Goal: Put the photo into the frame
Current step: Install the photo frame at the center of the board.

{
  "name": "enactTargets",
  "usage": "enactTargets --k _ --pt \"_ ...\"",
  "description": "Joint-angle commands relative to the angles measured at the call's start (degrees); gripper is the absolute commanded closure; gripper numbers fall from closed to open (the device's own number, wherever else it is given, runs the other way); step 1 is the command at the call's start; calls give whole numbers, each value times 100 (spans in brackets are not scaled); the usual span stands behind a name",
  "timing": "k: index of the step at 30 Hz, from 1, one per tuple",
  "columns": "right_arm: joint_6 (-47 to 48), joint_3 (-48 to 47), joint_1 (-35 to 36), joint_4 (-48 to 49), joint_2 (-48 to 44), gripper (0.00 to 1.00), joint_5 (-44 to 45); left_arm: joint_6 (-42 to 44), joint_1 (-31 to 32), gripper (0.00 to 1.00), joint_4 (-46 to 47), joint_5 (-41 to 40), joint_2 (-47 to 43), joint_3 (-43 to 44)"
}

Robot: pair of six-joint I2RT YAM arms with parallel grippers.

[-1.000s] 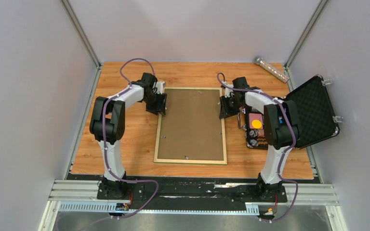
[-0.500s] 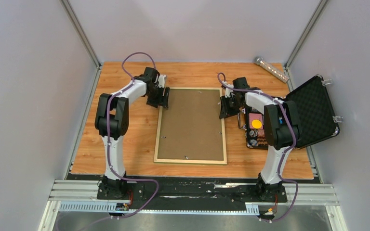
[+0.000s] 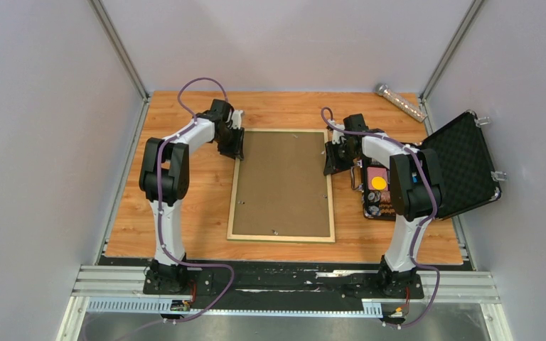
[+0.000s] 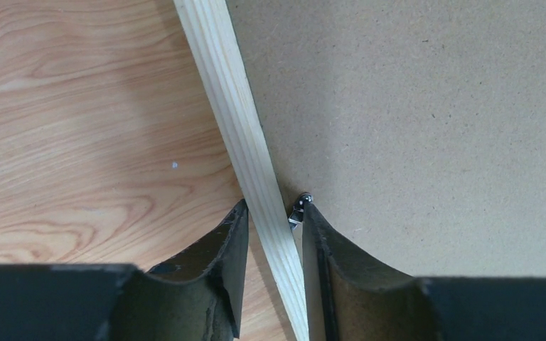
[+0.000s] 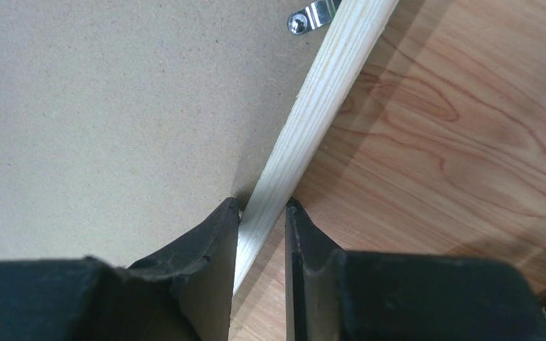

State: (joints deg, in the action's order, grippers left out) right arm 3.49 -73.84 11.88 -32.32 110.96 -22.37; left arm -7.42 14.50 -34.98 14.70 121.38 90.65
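Passage along tabletop (image 3: 202,213) near and left edges. Centre taken by frame (image 3: 281,236). Right edge crowded by open black case (image 3: 462,163); metal tube (image 3: 400,101) at far-right corner.

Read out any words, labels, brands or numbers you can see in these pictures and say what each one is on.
No text can be read.
The backing board and the pale frame rails are bare in every view.
The metal clip shows no marking.
The open black case holds items, one with an orange disc; any print there is too small to read.
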Motion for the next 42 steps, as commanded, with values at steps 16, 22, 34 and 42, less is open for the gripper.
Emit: enactTargets --k 16,22,34,42 --pt "169 64 8 407 2 85 167 300 50 100 -97 -104 19 -232" --pt "179 46 6 410 22 86 189 529 53 100 -198 -170 -41 -207" --pt "179 37 -7 401 35 86 163 734 53 63 -255 -357 -97 -167" --pt "192 13 -10 401 36 87 158 738 53 15 -271 -532 -459 -281"
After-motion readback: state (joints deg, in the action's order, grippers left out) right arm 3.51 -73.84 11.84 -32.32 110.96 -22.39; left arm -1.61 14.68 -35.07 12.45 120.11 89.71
